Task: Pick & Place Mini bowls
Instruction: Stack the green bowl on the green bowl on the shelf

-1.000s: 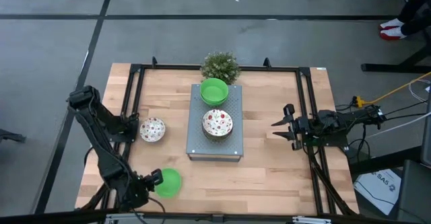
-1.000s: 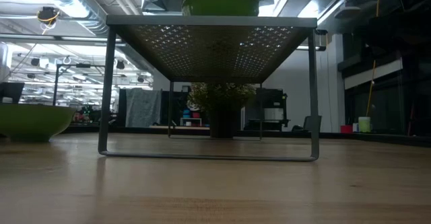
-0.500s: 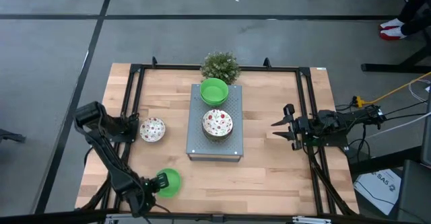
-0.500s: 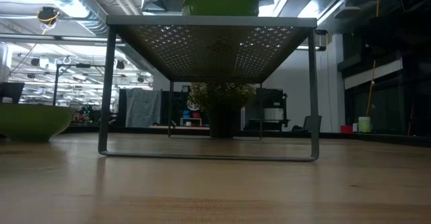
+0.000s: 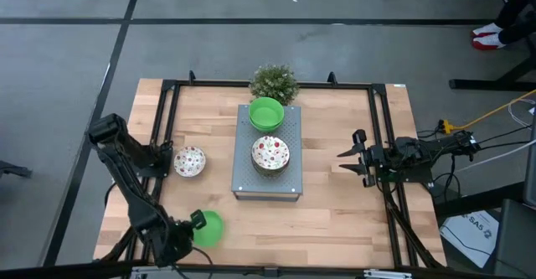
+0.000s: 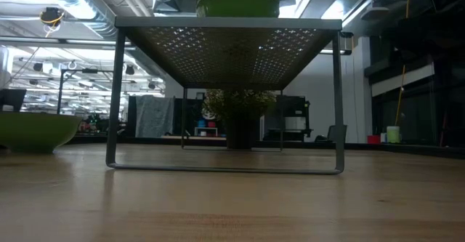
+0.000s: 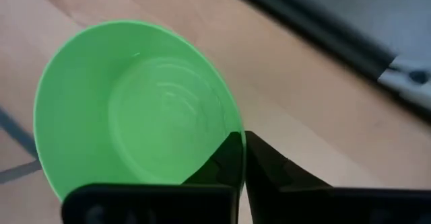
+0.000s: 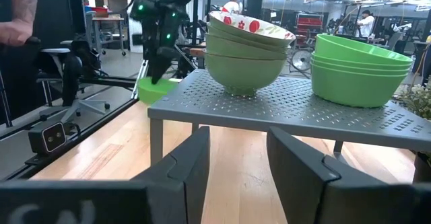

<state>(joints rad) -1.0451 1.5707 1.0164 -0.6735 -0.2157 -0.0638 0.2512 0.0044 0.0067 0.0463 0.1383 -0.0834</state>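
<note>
At the middle of the high view, the grey rack (image 5: 268,183) already carries two stacks of mini bowls: a plain green stack (image 5: 266,112) and a speckled-topped stack (image 5: 270,152); a speckled bowl (image 5: 189,161) left of the rack and a green bowl (image 5: 207,227) at lower left remain on the surface (image 5: 335,220); the left hand (image 7: 244,158) reaches low, pinched on that green bowl's rim; the right hand (image 8: 237,158) waits at the right, fingers partly open.
</note>
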